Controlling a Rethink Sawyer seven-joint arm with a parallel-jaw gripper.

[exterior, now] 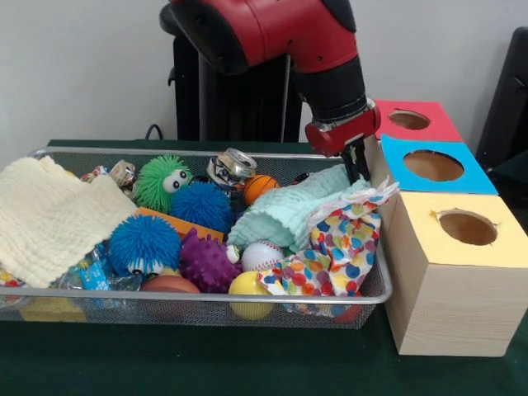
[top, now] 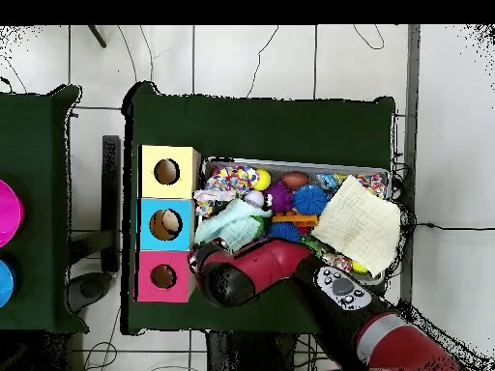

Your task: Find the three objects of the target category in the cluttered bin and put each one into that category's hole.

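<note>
The red and black arm's gripper is reaching into the silver wire-mesh bin beside a mint cloth; finger state cannot be told. The red-topped box's round hole is showing nothing inside; sorting appears largely outstanding.

Cream knitted cloth at one end; spiky balls: green with eyes, blue, purple; baseball; mint cloth; blue-topped box, yellow-topped box.
</note>
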